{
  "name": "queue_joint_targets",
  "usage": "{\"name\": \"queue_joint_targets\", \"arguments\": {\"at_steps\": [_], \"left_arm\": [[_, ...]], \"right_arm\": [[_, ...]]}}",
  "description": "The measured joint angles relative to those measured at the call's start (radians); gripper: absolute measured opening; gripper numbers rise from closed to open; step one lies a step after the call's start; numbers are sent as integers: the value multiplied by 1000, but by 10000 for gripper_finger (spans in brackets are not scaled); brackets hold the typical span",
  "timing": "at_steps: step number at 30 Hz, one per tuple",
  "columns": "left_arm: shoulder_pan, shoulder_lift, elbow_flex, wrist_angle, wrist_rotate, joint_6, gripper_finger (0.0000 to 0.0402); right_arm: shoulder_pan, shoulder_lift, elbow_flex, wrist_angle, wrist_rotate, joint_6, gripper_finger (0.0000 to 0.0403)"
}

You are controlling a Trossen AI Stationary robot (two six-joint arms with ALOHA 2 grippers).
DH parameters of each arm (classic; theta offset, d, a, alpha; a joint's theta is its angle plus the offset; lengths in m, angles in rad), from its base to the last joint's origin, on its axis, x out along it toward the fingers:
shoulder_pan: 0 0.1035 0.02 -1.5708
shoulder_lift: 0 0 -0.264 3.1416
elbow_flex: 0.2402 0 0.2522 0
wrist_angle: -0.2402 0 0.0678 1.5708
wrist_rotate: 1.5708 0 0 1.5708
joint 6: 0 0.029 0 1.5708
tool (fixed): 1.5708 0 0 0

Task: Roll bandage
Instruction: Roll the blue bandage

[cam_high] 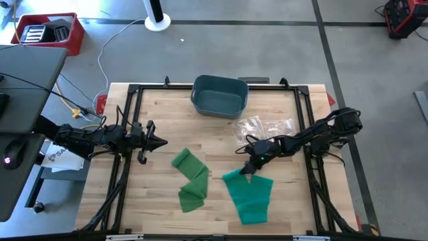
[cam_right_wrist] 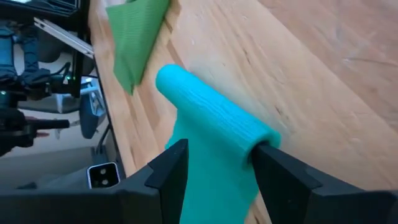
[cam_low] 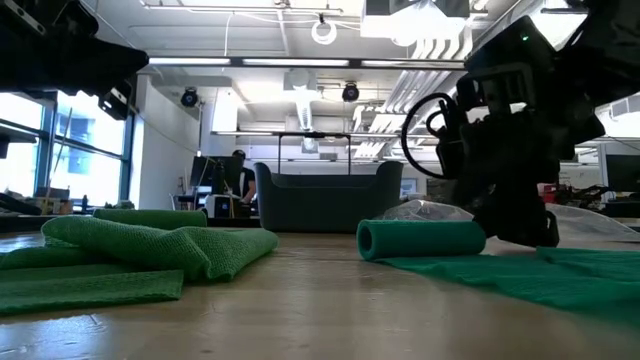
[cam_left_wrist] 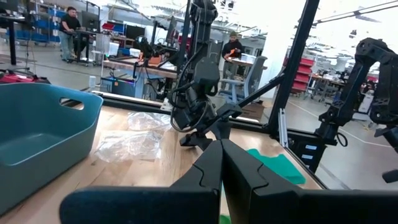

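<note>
High view shows the right gripper [cam_high: 249, 167] low over the table [cam_high: 160, 207], at the far end of the teal bandage [cam_high: 249, 195], which lies flat toward the near edge with only its far end wound into a short roll. In the right wrist view the rolled end [cam_right_wrist: 214, 121] sits just ahead of the two dark fingers [cam_right_wrist: 165, 171], which stand apart on either side of the unrolled strip, spread rather than pinching; whether either pad touches the roll cannot be told. The low view shows the same roll [cam_low: 421, 239] lying on the wood with the flat tail running out beside it and the gripper hard by its right end. A second, greener bandage [cam_high: 190, 177] lies crumpled and folded near the table's middle, untouched, well apart from the teal one. The left gripper [cam_high: 155, 141] waits near the left edge, fingers pressed together, as the left wrist view makes plain. A blue bin [cam_high: 219, 95] stands at the far edge and a clear plastic wrapper [cam_high: 267, 126] lies between it and the right arm. The step in hand looks like the early winding of the teal bandage: a few turns made, most of the length still flat. The next move likely calls for pushing or turning the roll along the strip toward the near edge, keeping it square so the layers stack evenly.
</note>
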Motion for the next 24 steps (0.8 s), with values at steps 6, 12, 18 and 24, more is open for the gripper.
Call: {"name": "queue_joint_targets", "arguments": {"at_steps": [6, 12, 18, 24], "left_arm": [[0, 0, 0, 1, 0, 0, 1], [0, 0, 0, 1, 0, 0, 1], [0, 0, 0, 1, 0, 0, 1], [0, 0, 0, 1, 0, 0, 1]], "right_arm": [[24, 36, 3, 67, -1, 38, 170], [50, 90, 22, 89, 19, 59, 166], [62, 140, 64, 91, 32, 43, 91], [62, 145, 82, 77, 46, 19, 8]]}}
